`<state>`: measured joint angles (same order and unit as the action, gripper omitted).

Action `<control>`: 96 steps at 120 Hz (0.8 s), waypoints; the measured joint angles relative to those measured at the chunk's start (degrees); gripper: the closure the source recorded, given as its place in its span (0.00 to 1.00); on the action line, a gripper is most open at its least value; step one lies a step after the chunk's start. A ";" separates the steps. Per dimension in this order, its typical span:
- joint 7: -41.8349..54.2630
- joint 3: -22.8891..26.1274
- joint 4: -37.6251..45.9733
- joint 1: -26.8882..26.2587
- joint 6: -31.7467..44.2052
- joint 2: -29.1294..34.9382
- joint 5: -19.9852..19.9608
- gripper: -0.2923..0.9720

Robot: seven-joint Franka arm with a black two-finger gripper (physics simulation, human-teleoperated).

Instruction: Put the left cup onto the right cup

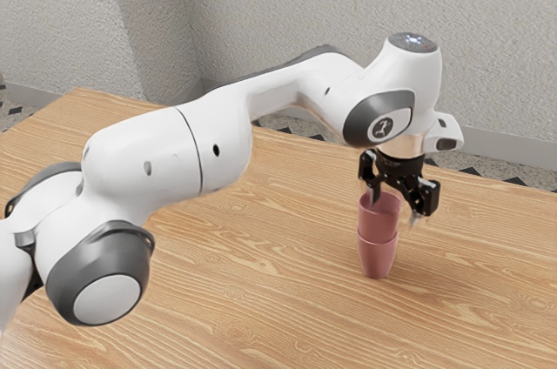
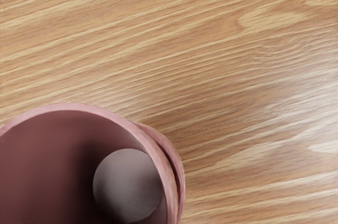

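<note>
Two pink cups stand nested on the wooden table (image 1: pixel 261 282). The upper cup (image 1: pixel 380 218) sits upright inside the lower cup (image 1: pixel 378 258). My gripper (image 1: pixel 396 205) hangs at the upper cup's rim, open, with one finger over the cup's mouth and the other outside its wall on the exterior view's right. In the wrist view I look down into the upper cup (image 2: pixel 58 150) just under my hand, and the lower cup's rim (image 2: pixel 178 174) peeks out beside it.
Bare wood table (image 2: pixel 211 49) lies all around the stacked cups. Textured grey walls (image 1: pixel 487 30) meet in a corner behind the table. My arm stretches in from the exterior view's left.
</note>
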<state>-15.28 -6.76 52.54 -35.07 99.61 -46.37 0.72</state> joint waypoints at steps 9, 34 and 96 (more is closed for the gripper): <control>-0.09 0.00 -0.23 -0.01 -0.25 0.71 0.27 0.28; -0.12 1.14 1.45 0.36 -1.02 7.46 0.32 0.26; 14.57 0.10 46.77 5.23 -3.24 50.82 0.52 0.24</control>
<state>-0.71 -6.67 99.31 -29.84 96.38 4.45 1.24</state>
